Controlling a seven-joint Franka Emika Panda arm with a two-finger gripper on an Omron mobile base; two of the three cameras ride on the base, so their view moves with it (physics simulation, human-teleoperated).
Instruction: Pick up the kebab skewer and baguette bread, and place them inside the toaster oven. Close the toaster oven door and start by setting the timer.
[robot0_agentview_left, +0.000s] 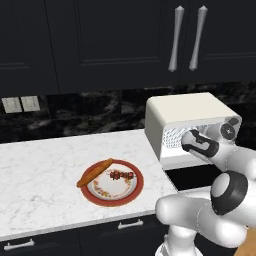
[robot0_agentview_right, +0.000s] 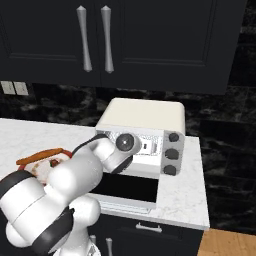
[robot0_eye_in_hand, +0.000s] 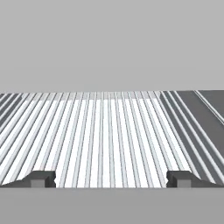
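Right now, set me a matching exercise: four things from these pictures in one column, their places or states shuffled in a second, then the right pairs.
Things:
1. baguette bread
2. kebab skewer
3. toaster oven door
4. gripper

Places or states:
A. folded down open
B. fingers apart, holding nothing, over the oven's wire rack
C. in the middle of the plate
D. across the plate's left rim

Pairs: 1-D, 2-C, 3-A, 4-B

Arm blocks most of the plate (robot0_agentview_right: 36, 167) in right base view, but nearly the whole baguette bread (robot0_agentview_right: 40, 155) is in view; kebab skewer (robot0_agentview_right: 54, 162) is basically a dark speck there. Toaster oven (robot0_agentview_left: 187, 112) front partly behind the wrist in left view, and its open door (robot0_agentview_right: 127, 189) is half covered.
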